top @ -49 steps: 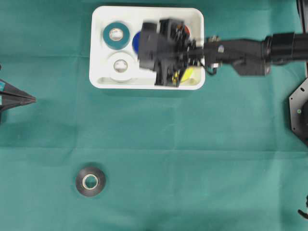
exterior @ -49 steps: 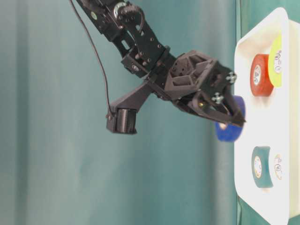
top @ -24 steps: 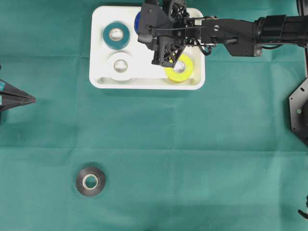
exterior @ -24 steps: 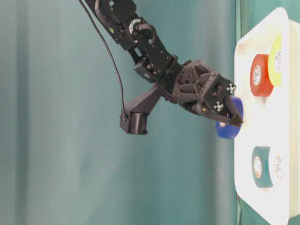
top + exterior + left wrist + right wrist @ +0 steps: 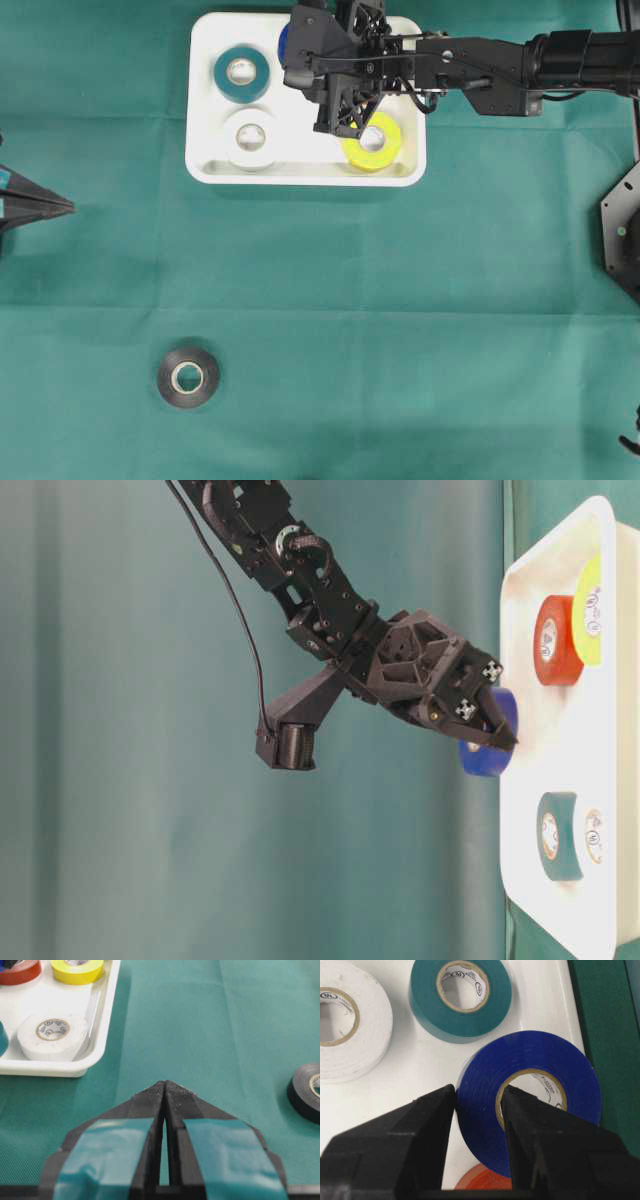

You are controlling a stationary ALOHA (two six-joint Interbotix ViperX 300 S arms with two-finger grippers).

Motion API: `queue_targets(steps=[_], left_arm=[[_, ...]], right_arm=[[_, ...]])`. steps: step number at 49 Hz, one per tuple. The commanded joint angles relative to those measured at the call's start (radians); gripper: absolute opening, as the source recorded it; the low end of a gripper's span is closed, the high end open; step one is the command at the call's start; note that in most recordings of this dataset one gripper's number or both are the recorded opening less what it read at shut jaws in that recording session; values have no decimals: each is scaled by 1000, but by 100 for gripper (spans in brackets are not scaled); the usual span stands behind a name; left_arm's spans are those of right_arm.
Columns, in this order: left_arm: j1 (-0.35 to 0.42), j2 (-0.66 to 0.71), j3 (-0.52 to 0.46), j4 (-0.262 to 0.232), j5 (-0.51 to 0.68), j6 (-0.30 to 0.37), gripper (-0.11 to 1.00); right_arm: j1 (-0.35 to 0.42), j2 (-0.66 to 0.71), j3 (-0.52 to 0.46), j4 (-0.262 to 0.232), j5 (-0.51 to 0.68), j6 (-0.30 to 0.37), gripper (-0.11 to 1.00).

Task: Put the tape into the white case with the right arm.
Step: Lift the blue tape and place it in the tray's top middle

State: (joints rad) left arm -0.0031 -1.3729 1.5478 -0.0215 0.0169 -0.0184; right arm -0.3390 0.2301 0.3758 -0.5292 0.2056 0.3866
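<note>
**A:** Right wrist view first: what do the nearest things show?

**B:** The right gripper (image 5: 479,1105) has one finger outside the wall of the blue tape roll (image 5: 530,1085) and the other inside its cardboard core. Both touch the wall, so the jaws clasp the roll. It hangs over the floor of the white case (image 5: 420,1065), close to the case's long rim, with green cloth beyond.

**A:** And farther in?

**B:** A red roll (image 5: 480,1177) peeks out under the blue one. Past them lie a teal roll (image 5: 460,995) and a white roll (image 5: 350,1020), flat on the case floor.

**A:** Does the overhead view agree?

**B:** Yes. The right arm (image 5: 500,75) reaches over the case's right edge. The yellow roll (image 5: 372,143) sits in the case's lower right corner, partly under the gripper.

**A:** The other arm?

**B:** The left gripper (image 5: 165,1092) hovers over the green cloth (image 5: 210,1020) with its teal-marked jaws pressed together, holding nothing. A black roll (image 5: 306,1091) lies on the cloth, well apart from the case.
</note>
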Motion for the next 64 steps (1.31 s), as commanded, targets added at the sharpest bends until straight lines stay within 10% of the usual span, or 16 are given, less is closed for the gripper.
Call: queue_targets(steps=[1,12,27,64], left_arm=[[-2,8,-12,-2,-8,0,0],[-2,8,-12,-2,-9,0,0],[-2,8,-14,-2,-9,0,0],[-2,8,-12,-2,-9,0,0]], right_arm=[[-2,-21,-15,-5,-6,2,7],[-3,-29,2,-3,0,-5,63],[-3,-169,127,-5,31,-3,61],[-3,-907,821,-2,-150,12,61]])
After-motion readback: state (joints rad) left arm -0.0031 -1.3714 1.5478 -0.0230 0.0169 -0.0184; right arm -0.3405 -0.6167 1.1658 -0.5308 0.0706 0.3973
